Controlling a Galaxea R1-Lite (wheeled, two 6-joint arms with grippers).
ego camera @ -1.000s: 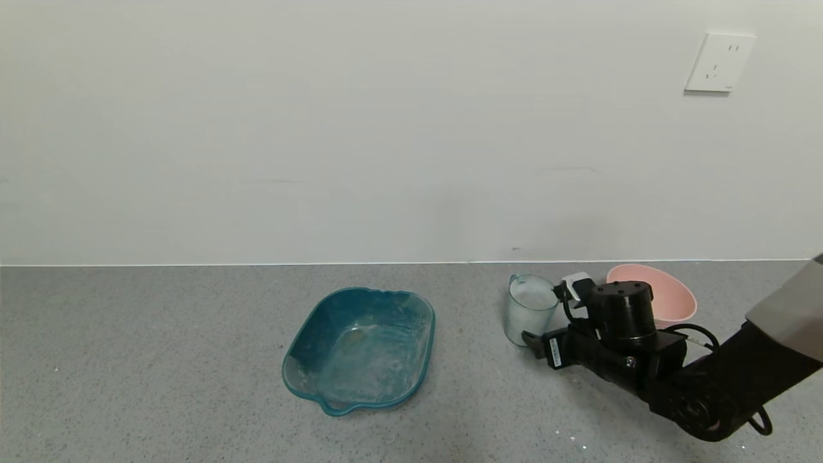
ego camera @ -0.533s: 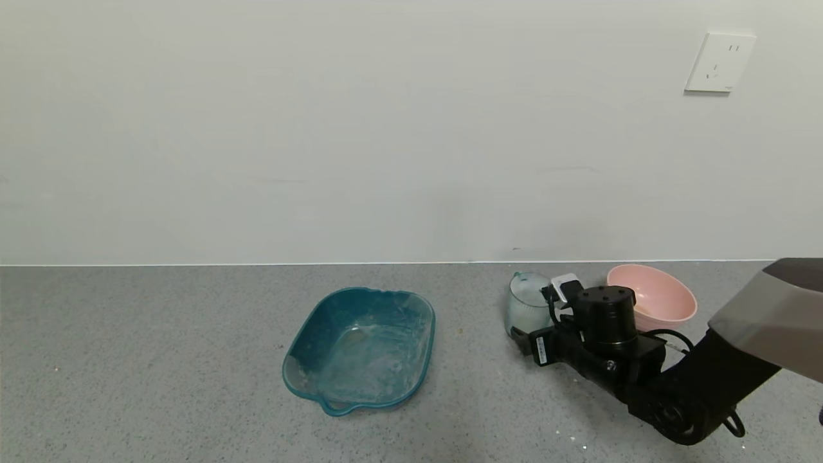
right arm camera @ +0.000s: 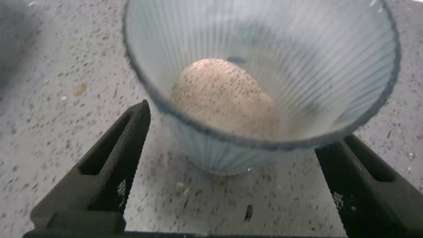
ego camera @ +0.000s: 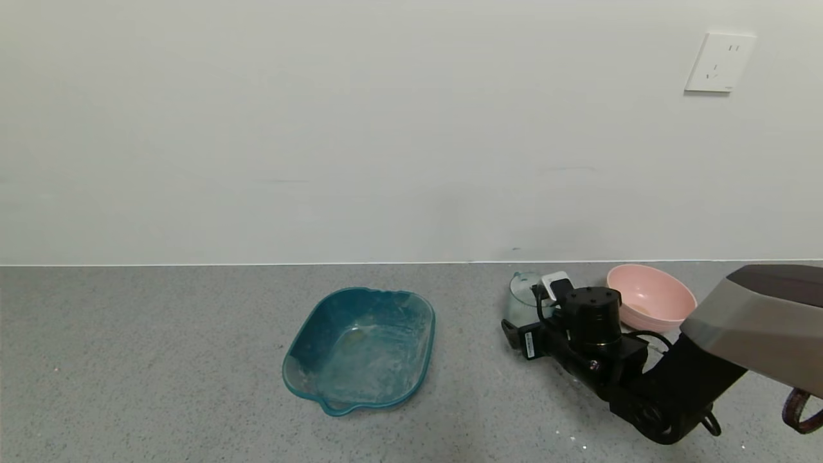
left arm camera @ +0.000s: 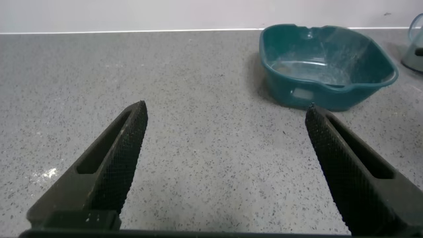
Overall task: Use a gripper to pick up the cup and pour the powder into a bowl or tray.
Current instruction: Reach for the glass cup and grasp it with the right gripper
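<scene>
Your cup (ego camera: 522,298) stands upright on the grey counter (ego camera: 161,360), just beside the pink bowl (ego camera: 662,289), so the pour should need only a short carry and a tilt. The teal tray (ego camera: 360,347) sits well apart on the left and looks like the less handy target. The cup is upright because the powder (right arm camera: 225,96) lies heaped in its bottom, and a level grip around the ribbed wall should keep it there until you tip.

Your right gripper (right arm camera: 241,165) is low, close to the counter, reaching in from the right with the forearm stretched across in front of the bowl. Its fingers are spread wide, one on each side of the cup, and neither touches the wall, so nothing is gripped yet; closing is likely your next move. Close gently, since the thin wall may flex or slide.

Your left gripper (left arm camera: 225,165) is off to the left, also spread apart, pointing over bare counter toward the tray
</scene>
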